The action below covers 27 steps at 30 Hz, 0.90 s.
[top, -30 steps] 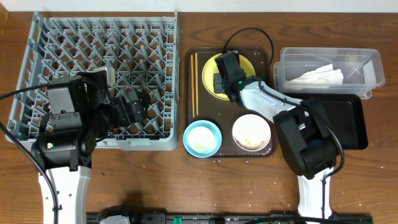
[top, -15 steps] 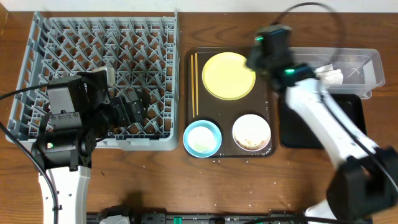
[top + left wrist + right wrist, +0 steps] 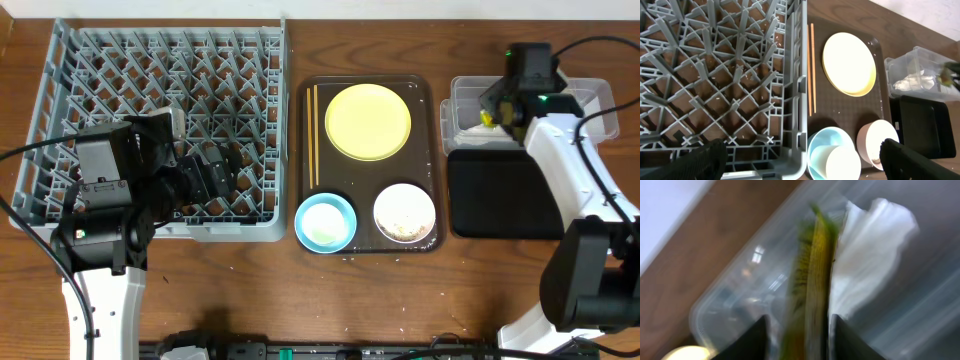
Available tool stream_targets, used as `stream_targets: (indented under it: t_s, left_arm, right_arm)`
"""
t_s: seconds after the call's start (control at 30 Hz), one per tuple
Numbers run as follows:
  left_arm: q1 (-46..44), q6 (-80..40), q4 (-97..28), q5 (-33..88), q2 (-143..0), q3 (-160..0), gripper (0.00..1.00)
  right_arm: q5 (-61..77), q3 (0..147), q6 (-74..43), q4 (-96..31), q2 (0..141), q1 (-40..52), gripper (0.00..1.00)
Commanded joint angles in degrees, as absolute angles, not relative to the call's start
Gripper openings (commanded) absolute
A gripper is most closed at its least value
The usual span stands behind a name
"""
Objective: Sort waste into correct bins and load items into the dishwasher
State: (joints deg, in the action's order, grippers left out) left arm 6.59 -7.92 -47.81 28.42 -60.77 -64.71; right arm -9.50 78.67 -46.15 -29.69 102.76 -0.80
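Clear glossy plastic tub (image 3: 592,108), matt grey plastic rack (image 3: 215,230), wood-grain table (image 3: 300,300).

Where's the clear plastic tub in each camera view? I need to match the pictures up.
Overhead: the clear plastic tub is at top right, just above the black tray in the picture.
Left wrist: the tub is at the right edge, again above the black tray.
Right wrist: the tub fills most of the frame, close and blurred.
Shared landmark: the green-yellow wrapper at the tub.

Wrapper (image 3: 814,280) in heavy motion blur
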Motion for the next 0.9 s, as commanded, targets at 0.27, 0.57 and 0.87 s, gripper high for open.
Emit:
stream_targets:
  t_s: [0.27,0.57,0.87]
  left_arm:
    - [6.46,-8.25,-47.94,29.15,-60.99,-65.87,0.98]
    - [6.46,-8.25,-47.94,29.15,-60.99,-65.87,0.98]
    - [6.46,-8.25,-47.94,29.15,-60.99,-65.87,0.98]
  right_arm:
    - [17.06,78.85,-28.32,-25.71,95.66,5.10,0.52]
    - [18.24,78.85,-15.81,-33.61,96.71,19.46,0.43]
    - [20.10,78.85,-3.86,-46.68,96.71,28.64,0.45]
